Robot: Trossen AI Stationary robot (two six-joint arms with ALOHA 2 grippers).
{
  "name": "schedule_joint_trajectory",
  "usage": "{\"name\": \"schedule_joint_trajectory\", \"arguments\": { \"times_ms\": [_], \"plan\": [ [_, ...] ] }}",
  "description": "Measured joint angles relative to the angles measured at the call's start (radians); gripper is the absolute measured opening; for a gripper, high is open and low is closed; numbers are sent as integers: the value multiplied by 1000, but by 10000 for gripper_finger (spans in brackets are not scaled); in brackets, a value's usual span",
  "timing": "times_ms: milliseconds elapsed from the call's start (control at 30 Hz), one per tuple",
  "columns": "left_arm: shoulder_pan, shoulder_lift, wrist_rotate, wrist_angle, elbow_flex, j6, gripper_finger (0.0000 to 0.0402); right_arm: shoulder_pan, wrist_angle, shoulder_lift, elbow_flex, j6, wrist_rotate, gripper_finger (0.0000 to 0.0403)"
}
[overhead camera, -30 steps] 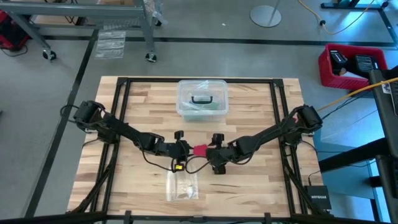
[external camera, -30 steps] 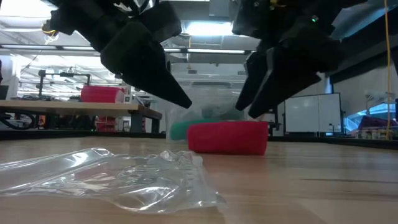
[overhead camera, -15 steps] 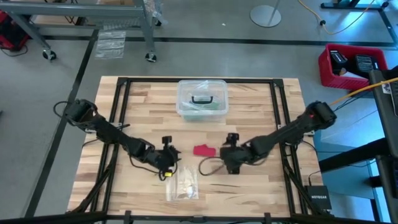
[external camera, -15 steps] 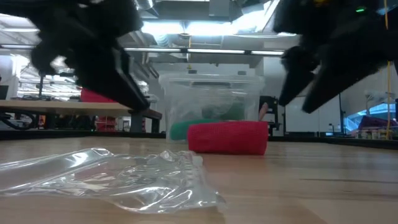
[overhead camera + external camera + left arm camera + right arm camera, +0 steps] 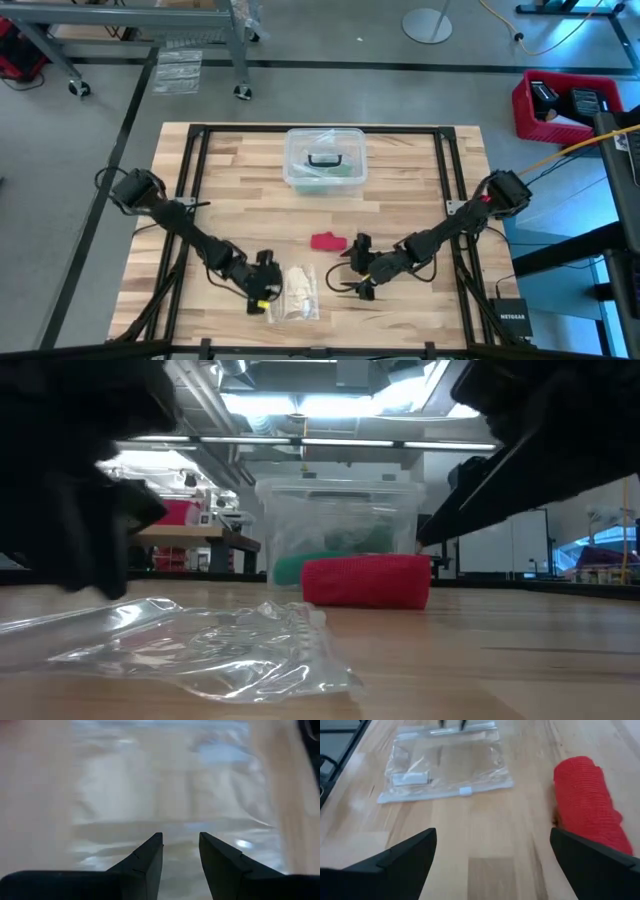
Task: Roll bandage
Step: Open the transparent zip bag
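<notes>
Bandage [image 5: 326, 241] lies as a short red roll on the bare counter [image 5: 420, 190], just ahead of the right hand [image 5: 357, 268] and touched by neither hand, so the rolling looks finished, with little left except perhaps stowing it. Its knit surface looks soft and ribbed, wound snug. The right hand is wide open and empty. The left hand [image 5: 180, 851], slightly parted and empty, hovers at the bag [image 5: 293, 294].
</notes>
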Motion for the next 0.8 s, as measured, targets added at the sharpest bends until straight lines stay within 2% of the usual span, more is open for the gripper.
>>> {"name": "schedule_joint_trajectory", "arguments": {
  "times_ms": [133, 300, 433, 533, 733, 800],
  "plan": [
    [-4, 65, -27, -48, 30, 8, 120, -1, 73, 42, 0, 3, -24, 394],
    [29, 55, -96, -139, 31, -152, 120, -1, 74, 53, 29, 8, -48, 394],
    [23, -5, -93, -188, 85, -66, 120, -1, 67, 53, 44, 23, -63, 394],
    [53, -55, -94, -142, 142, -7, 120, -2, 78, 53, 46, 25, -38, 394],
    [186, -21, -96, -165, 153, 30, 120, -2, 88, 53, 46, 29, 5, 394],
    [234, 2, -61, -137, 158, 55, 125, -2, 89, 53, 46, 31, 12, 394]
  ]
}}
